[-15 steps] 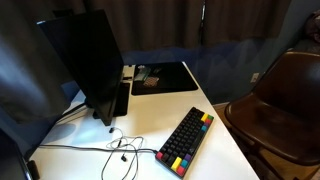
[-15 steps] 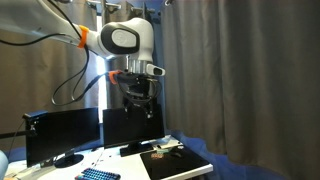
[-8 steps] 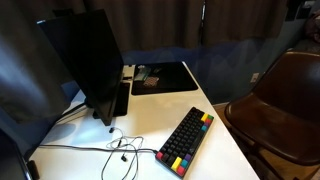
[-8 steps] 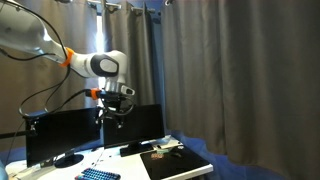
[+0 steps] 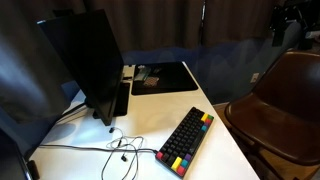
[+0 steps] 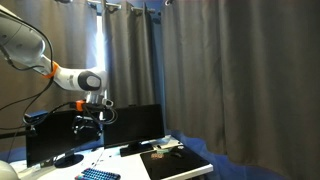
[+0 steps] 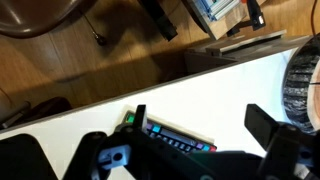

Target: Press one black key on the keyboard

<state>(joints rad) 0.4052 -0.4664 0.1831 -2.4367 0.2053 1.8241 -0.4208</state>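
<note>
The keyboard (image 5: 186,140) lies on the white table (image 5: 215,160) near its front edge, with black keys and coloured keys along one edge. It also shows low in an exterior view (image 6: 98,175) and partly in the wrist view (image 7: 178,138), behind the gripper body. My gripper (image 7: 197,112) is open and empty, its two dark fingers (image 7: 262,125) spread wide above the table. In an exterior view the gripper (image 6: 88,122) hangs well above the keyboard, in front of the monitors. A dark part of it shows at the top right (image 5: 287,20).
A black monitor (image 5: 85,62) stands on the table's left. A flat black desk mat (image 5: 165,77) with small items lies at the back. Cables (image 5: 118,150) trail beside the keyboard. A brown chair (image 5: 280,100) stands to the right. Curtains hang behind.
The arm has swung left and down in an exterior view, from high above the desk mat toward the keyboard side. The gripper has come into sight at the top right of an exterior view.
</note>
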